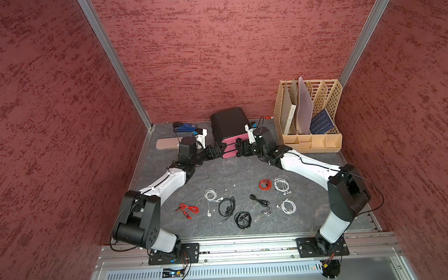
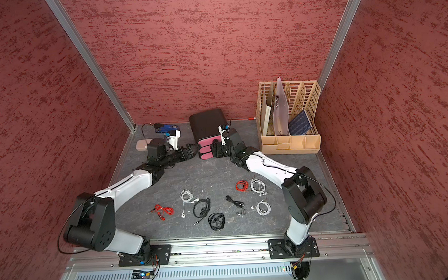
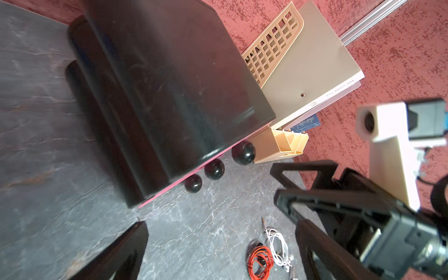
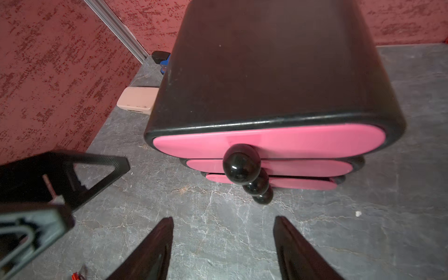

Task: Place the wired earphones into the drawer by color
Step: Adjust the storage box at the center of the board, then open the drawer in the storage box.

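Note:
The drawer (image 1: 228,123) is a black cabinet with three pink fronts and round black knobs (image 4: 241,164), standing at the back of the table. My left gripper (image 1: 219,151) is open at its front left corner, nothing between its fingers (image 3: 221,221). My right gripper (image 1: 237,147) faces the front from the right. Its jaws stand apart on nothing (image 4: 223,218), just short of the knobs. The wired earphones lie loose near the front: two red (image 1: 188,209) (image 1: 265,184), three white (image 1: 211,195) (image 1: 282,185) (image 1: 288,205), three black (image 1: 226,206) (image 1: 243,220) (image 1: 260,202).
A beige lattice file rack (image 1: 309,115) with papers stands at the back right, close to the right arm. A pinkish flat case (image 1: 166,143) and a blue and black object (image 1: 184,127) lie at the back left. Red walls enclose three sides.

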You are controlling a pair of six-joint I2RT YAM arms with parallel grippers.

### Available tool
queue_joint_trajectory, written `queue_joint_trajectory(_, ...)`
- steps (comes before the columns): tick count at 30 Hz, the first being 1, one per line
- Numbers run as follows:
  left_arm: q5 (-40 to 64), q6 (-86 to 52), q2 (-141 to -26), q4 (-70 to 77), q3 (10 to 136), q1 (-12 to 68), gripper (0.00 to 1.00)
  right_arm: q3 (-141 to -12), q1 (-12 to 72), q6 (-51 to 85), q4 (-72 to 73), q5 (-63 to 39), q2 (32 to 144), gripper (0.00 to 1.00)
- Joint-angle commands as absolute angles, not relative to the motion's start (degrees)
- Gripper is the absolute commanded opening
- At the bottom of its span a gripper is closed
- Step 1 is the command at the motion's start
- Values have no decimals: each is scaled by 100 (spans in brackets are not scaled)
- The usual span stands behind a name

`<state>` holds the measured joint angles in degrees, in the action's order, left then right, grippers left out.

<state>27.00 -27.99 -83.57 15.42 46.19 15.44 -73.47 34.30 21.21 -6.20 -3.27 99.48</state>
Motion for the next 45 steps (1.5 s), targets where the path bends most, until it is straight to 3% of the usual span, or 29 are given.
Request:
queue_joint_trajectory(1, 2367, -2616, -8104, 2279, 4108, 1573, 100, -7666, 3410, 2147, -751, -212, 10099, 64)
queue_joint_trajectory(18, 2121, -2450, -7684, 2593, 3609, 1591, 100, -8219, 3336, 2206, -839, 37, 10696, 50)
queue_joint_trajectory(25, 2083, -2423, -7654, 2575, 3578, 1584, 100, -8316, 3297, 2223, -820, 96, 10781, 40)
queue_joint_trajectory(45, 2081, -2426, -7629, 2575, 3575, 1582, 100, -8590, 3228, 2272, -922, 88, 10992, 37)
